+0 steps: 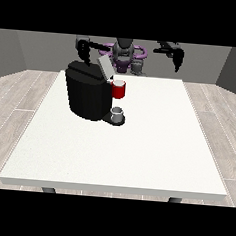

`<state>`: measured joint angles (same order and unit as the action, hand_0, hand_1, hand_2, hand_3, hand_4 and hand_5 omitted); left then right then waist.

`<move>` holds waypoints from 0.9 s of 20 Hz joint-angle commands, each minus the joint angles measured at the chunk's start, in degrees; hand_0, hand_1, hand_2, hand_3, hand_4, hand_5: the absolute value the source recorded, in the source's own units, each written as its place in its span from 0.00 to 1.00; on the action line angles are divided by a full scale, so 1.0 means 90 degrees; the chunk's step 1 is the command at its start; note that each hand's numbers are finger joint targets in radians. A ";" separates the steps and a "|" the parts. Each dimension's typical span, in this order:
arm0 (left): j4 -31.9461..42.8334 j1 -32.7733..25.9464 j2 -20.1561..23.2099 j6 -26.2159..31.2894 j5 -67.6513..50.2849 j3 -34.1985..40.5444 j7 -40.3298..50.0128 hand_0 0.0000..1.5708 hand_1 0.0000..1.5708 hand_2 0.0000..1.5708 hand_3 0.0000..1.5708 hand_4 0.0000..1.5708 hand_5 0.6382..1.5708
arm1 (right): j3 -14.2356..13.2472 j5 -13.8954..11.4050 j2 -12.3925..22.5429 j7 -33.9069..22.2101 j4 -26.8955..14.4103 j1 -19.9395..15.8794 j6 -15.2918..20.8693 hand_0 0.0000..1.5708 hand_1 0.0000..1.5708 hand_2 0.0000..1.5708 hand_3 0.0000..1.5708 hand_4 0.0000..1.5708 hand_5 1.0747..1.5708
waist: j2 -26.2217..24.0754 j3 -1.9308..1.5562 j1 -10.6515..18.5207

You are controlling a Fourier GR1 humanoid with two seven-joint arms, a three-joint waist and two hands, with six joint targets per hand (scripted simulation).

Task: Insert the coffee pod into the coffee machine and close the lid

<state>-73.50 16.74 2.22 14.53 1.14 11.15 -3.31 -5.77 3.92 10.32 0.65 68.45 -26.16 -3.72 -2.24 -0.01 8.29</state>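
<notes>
A black coffee machine [85, 95] stands on the white table [118, 140] at the left of middle. Its grey lid [105, 68] is tilted up and open. A red pod holder [118, 90] juts from the machine's front, with a pale pod top showing in it. A small grey cup [117, 115] sits on the machine's base below. The hand at the view's left [85, 50] hangs above the machine's back, near the lid, holding nothing. The hand at the view's right [178, 58] is raised over the table's far right edge, away from everything.
The robot's torso [124, 53] stands behind the table's far edge. Wooden floor surrounds the table. The table's near half and right side hold no objects.
</notes>
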 commanded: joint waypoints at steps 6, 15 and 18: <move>-0.0754 -0.0220 0.0106 -0.0140 -0.0205 -0.0161 0.0326 0.00 0.00 0.00 0.00 0.00 1.00 | 0.0288 -0.0521 -0.0348 0.0139 -0.0500 -0.0589 0.0389 0.00 0.00 0.00 0.00 0.00 1.00 | 0.0183 0.0001 0.0049; -0.0625 -0.0450 0.0316 -0.0273 -0.0249 -0.0085 -0.0066 0.00 0.00 0.00 0.00 0.00 1.00 | 0.0199 -0.0474 -0.0194 0.0460 -0.0906 -0.0813 -0.0080 0.00 0.00 0.00 0.00 0.00 1.00 | 0.0533 0.0002 -0.0215; -0.0973 -0.0166 0.0444 -0.0075 -0.0441 -0.0160 0.0385 0.00 0.00 0.00 0.00 0.00 1.00 | 0.0051 -0.0519 -0.0243 0.0535 -0.1184 -0.1230 0.0172 0.00 0.00 0.00 0.00 0.00 1.00 | 0.0635 0.0000 0.0127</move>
<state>-79.63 14.21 5.09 12.56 -1.21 10.08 -3.31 -4.86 -0.29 9.25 4.57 60.99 -35.60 -3.42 2.59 0.22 7.35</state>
